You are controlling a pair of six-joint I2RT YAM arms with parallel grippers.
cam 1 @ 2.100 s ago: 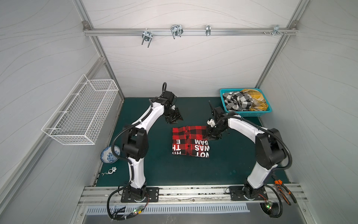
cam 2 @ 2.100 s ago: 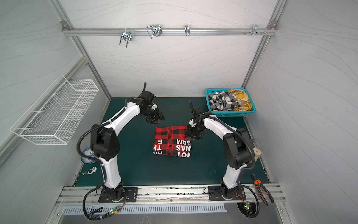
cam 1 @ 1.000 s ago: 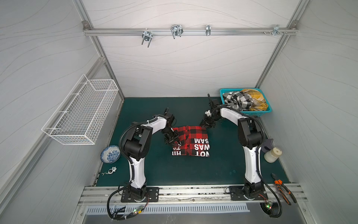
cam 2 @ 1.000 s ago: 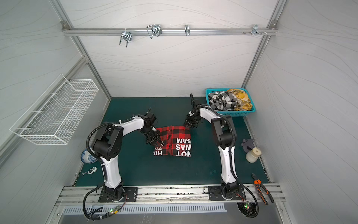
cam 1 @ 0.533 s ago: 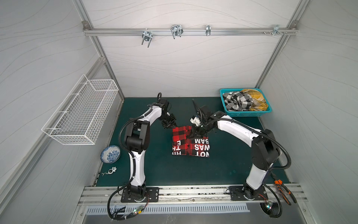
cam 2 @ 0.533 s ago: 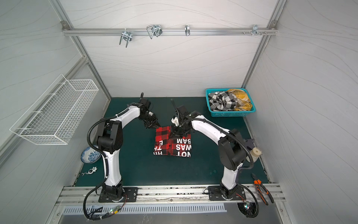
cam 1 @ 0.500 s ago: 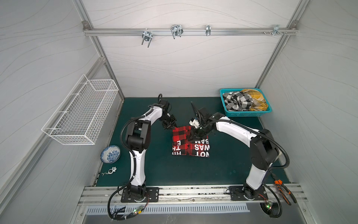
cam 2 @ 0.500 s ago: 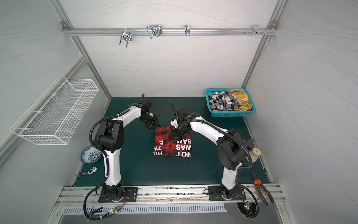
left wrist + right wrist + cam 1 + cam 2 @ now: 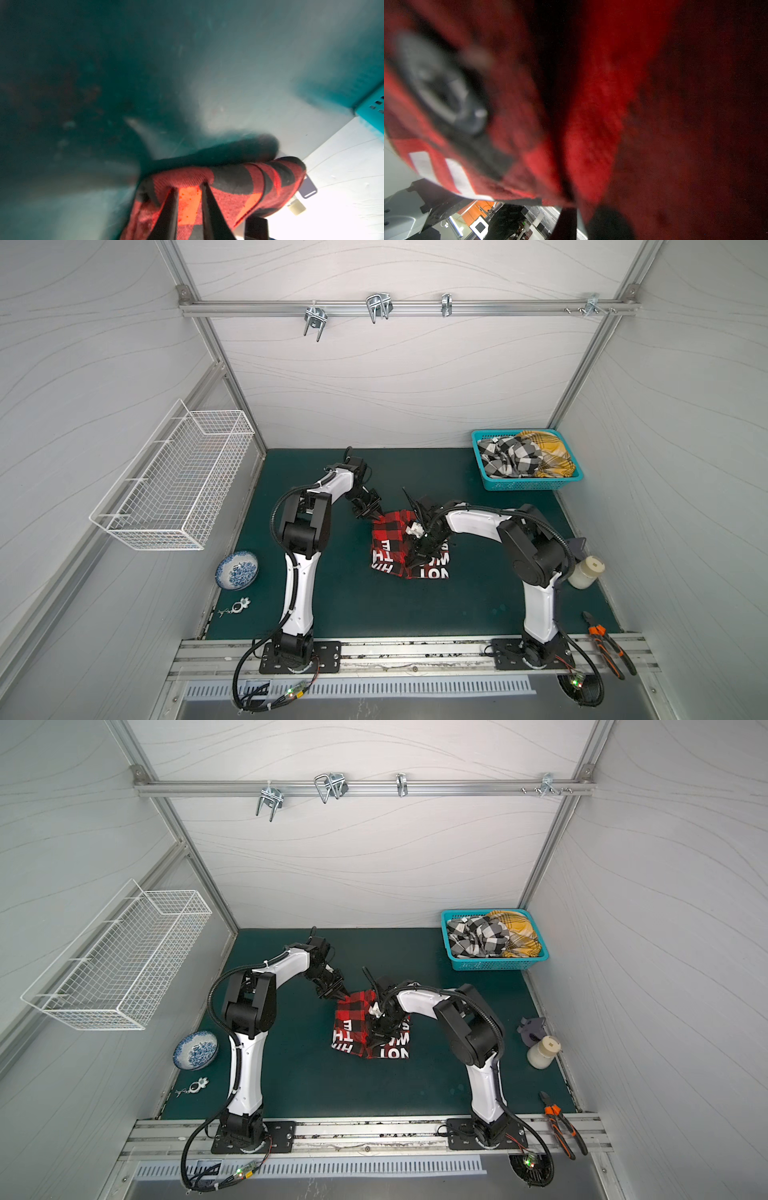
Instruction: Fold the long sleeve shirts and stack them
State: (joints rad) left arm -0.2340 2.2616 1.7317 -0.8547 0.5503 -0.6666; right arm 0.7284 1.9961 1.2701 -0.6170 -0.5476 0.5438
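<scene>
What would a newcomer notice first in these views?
The red-and-black plaid shirt with white lettering, half folded at the centre, draws the eye: the left gripper pinches its back left corner and the right gripper sits over its middle. Next, the teal basket at the back right, holding the black-and-white check shirt and the mustard plaid shirt.

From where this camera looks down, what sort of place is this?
Most likely a robot test booth: white panel walls on an aluminium frame, two arms bolted to a front rail, and a red plaid shirt on a green mat.
</scene>
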